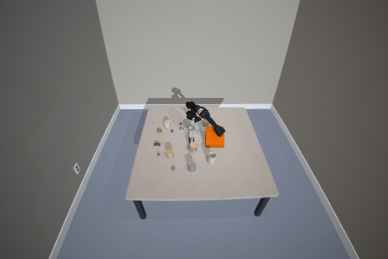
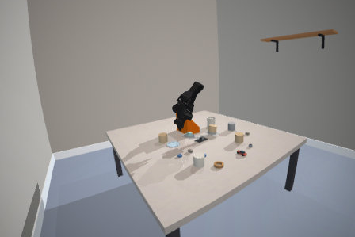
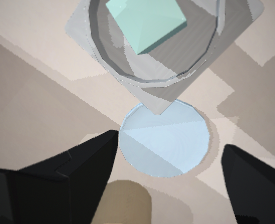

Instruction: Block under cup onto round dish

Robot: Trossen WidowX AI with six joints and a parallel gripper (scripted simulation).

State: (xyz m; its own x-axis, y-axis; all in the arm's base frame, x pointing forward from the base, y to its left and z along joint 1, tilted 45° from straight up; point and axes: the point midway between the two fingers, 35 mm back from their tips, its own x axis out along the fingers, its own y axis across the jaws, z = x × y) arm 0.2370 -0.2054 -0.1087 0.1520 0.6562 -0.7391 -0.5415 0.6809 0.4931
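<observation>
The mint-green block (image 1: pixel 190 128) (image 2: pixel 189 133) (image 3: pixel 145 25) lies uncovered in the round pan on one end of the balance (image 1: pixel 191 139) (image 2: pixel 201 139) (image 3: pixel 159 102). A tan cup (image 1: pixel 193 145) (image 2: pixel 212 129) stands on the other end. Another tan cup (image 1: pixel 205 123) (image 2: pixel 162 137) (image 3: pixel 128 202) stands on the table beside the light-blue round dish (image 1: pixel 197 127) (image 2: pixel 173 144) (image 3: pixel 155 155). Nothing is on the dish, which sits beside the block's end of the balance. My gripper (image 2: pixel 180 127) (image 3: pixel 169 145) is partly open and empty, above the dish area in the wrist view. What lies under the balance cup is hidden.
A third tan cup (image 1: pixel 169 153) (image 2: pixel 238 137), a grey cup (image 1: pixel 191 167) (image 2: pixel 231 126) and two whitish cups (image 1: pixel 167 124) (image 2: pixel 199 160) (image 1: pixel 211 158) (image 2: pixel 211 121) stand around. A brown ring (image 2: pixel 219 164), a red toy car (image 2: pixel 242 153) and small blue pieces (image 2: pixel 180 155) lie about.
</observation>
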